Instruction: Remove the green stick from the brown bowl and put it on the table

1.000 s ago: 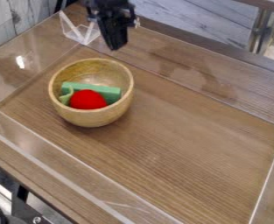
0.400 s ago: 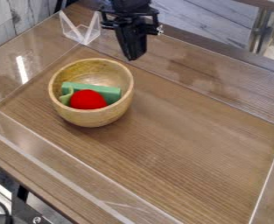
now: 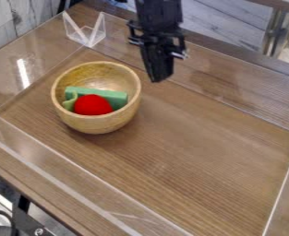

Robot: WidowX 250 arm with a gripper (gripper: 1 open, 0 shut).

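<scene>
The brown bowl stands on the table at the left. Inside it the green stick lies partly under a red ball, with most of it showing behind and to the left of the ball. My gripper hangs above the table just right of the bowl's far rim, fingers pointing down and pressed together, holding nothing.
Low clear plastic walls run round the tabletop's edges, with a folded corner at the back left. A grey floor and a table leg lie beyond the far wall.
The gripper has travelled right and slightly toward the front, from just beyond the bowl's far rim to just right of its rim. It stayed shut. Bowl, stick and ball have not moved.
</scene>
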